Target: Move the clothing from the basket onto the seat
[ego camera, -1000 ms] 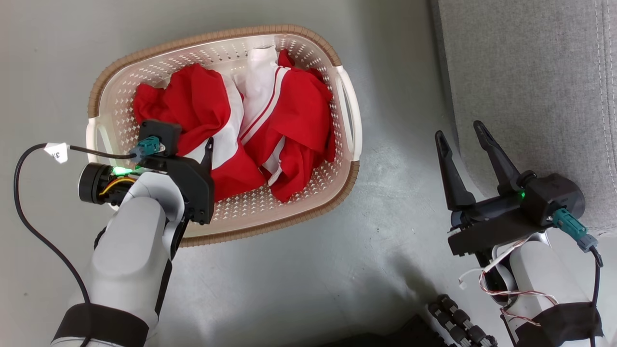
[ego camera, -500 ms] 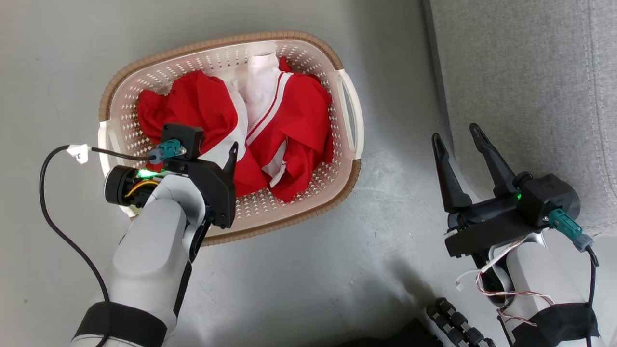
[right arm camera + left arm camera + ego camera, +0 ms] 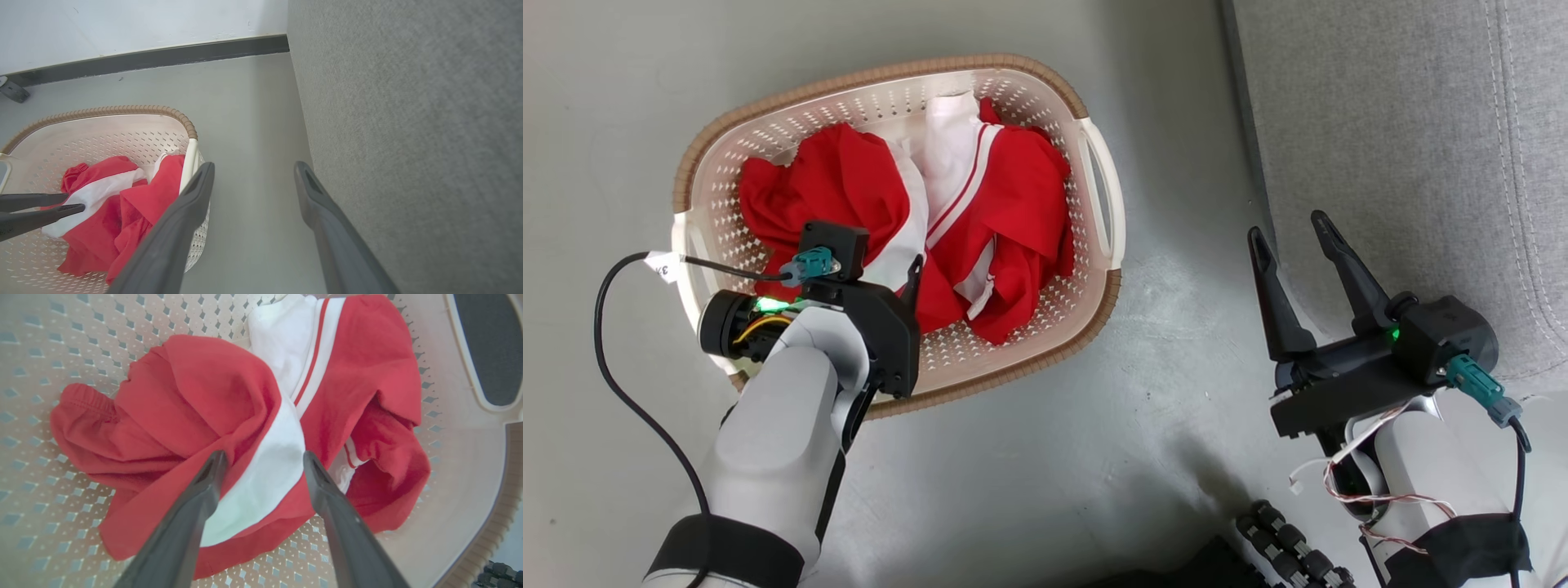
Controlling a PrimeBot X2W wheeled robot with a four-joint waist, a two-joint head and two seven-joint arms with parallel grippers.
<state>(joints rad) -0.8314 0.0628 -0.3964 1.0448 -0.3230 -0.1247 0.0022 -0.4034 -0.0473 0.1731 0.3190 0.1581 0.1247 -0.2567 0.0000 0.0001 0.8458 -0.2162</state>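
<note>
One oval basket (image 3: 866,102) with two white handles (image 3: 1112,204), one on each side. Inside the basket lie red-and-white garments (image 3: 1013,196): at least two separate pieces can be told apart, but the heap hides the exact number. One grey sofa (image 3: 1405,147) stands to the right of the basket. Two grippers: the left gripper (image 3: 263,455) above the basket and the right gripper (image 3: 1287,226) to the basket's right. Each bears two dark fingers (image 3: 1278,302), four in all. Two teal plugs (image 3: 809,263) and two green lights (image 3: 1395,333), one of each behind each gripper. One paper tag (image 3: 663,265) just left of the basket.
</note>
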